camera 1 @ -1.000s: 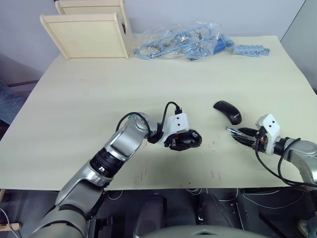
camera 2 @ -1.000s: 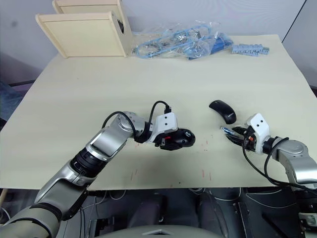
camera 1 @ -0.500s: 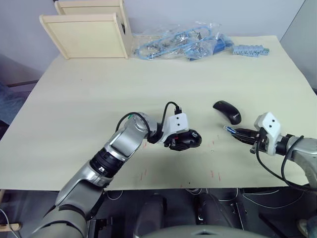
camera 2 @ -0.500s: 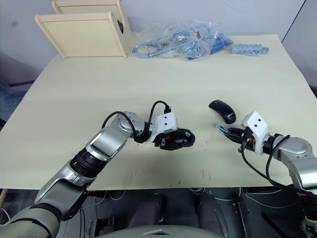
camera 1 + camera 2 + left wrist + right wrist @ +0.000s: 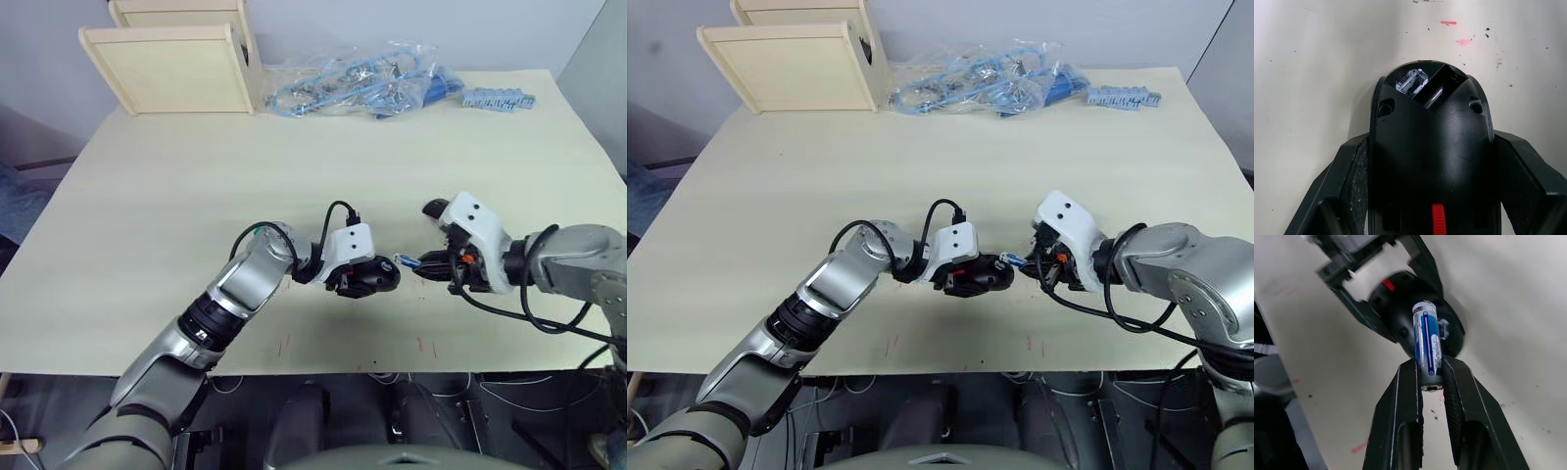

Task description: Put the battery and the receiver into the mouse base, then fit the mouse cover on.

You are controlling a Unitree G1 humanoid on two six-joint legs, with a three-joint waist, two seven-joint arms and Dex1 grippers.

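My left gripper (image 5: 370,278) is shut on the mouse base (image 5: 378,276), a black body resting on the table with its open compartment (image 5: 1442,84) and a red patch (image 5: 1437,218) showing. A small silvery piece (image 5: 1410,82) sits in a slot of the base; I cannot tell if it is the receiver. My right gripper (image 5: 1430,367) is shut on the battery (image 5: 1427,340), silvery with blue print. The battery's free end (image 5: 403,261) hangs just right of the base's end. The mouse cover (image 5: 433,208) lies behind my right wrist, mostly hidden.
A pale wooden rack stands at the table's far left. A clear bag of blue cables (image 5: 353,83) and a blue connector strip (image 5: 498,100) lie along the far edge. Small red marks (image 5: 419,345) dot the cream table (image 5: 176,186) near the front.
My right gripper has carried the battery leftward from the front right of the table up to the mouse base, now covering most of the mouse cover. The left gripper and base have stayed put.
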